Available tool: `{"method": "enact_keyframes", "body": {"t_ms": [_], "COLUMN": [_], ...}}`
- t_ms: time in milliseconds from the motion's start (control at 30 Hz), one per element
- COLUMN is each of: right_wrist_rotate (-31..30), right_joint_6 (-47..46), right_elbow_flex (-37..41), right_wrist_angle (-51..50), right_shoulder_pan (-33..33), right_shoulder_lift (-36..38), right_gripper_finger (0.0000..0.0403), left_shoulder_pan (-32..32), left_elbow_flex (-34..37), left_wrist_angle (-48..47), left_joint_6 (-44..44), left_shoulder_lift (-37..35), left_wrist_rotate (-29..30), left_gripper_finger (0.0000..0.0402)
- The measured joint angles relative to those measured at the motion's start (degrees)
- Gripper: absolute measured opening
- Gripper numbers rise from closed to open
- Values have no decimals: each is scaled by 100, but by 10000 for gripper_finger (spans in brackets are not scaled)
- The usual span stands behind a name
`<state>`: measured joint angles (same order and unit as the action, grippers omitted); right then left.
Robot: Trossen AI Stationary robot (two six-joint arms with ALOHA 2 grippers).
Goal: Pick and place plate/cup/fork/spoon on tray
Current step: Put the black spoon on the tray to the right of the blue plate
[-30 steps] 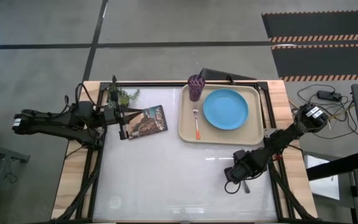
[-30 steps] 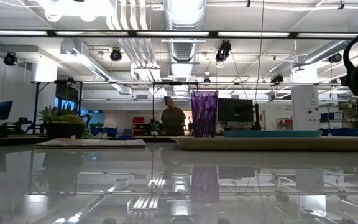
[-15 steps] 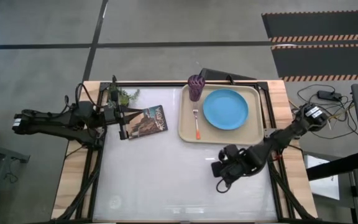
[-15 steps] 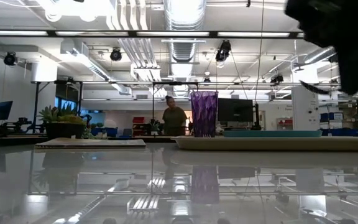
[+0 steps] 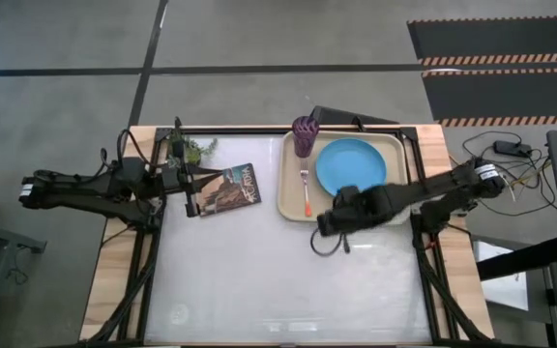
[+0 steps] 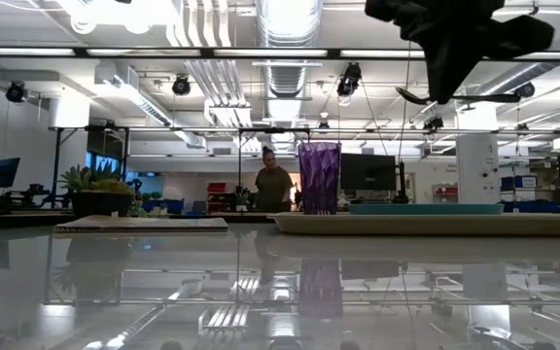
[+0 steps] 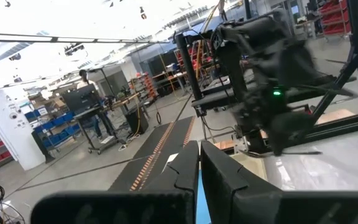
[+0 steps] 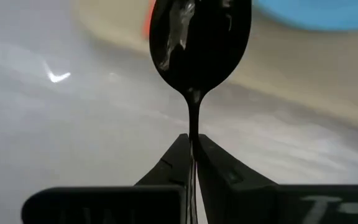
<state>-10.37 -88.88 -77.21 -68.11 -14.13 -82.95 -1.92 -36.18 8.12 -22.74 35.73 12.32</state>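
My right gripper (image 5: 327, 232) is shut on the dark spoon (image 8: 201, 37) and holds it above the table, just in front of the near edge of the beige tray (image 5: 290, 208). In the low view the spoon (image 6: 455, 96) shows high up, about level. On the tray lie the light-blue plate (image 5: 351, 166) and the orange-handled fork (image 5: 306, 191), and the purple cup (image 5: 305, 133) stands at its far left corner. My left gripper (image 5: 191, 193) is shut and empty at the table's left, beside the picture book (image 5: 230, 187). My right gripper pinches the spoon's thin handle (image 8: 193, 134) between its two fingers, which stand across the handle. The oval bowl (image 8: 201, 37) sticks out to one side of the fingertips. The spoon is lifted clear of the table and lies about level.
A small green potted plant (image 5: 191, 147) stands at the far left. The picture book lies left of the tray. A person (image 6: 272, 185) stands in the room far behind the table. The white table top (image 5: 259, 280) lies bare in front of the tray.
My right gripper has risen from the table's near right part and gone left and toward the far edge, up to the tray's near edge. It carries the spoon, which is lifted clear of the table.
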Motion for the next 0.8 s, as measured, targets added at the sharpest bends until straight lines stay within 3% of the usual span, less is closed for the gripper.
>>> {"method": "enact_keyframes", "body": {"t_ms": [200,600,800], "right_wrist_rotate": [321,527,973], "right_joint_6": [912,3151,3906], "right_elbow_flex": [-105,56,400], "right_wrist_angle": [-718,-794,-804], "right_shoulder_pan": [1088,3697,4868], "right_shoulder_lift": [190,833,985], "right_gripper_finger": [9,9,9], "left_shoulder_pan": [3,3,3], "left_elbow_flex": [0,-2,-2], "left_wrist_angle": [0,37,39], "left_joint_6": [0,0,0], "left_shoulder_lift": [0,-2,-2], "left_wrist_rotate": [0,0,0], "left_gripper_finger": [0,0,0]}}
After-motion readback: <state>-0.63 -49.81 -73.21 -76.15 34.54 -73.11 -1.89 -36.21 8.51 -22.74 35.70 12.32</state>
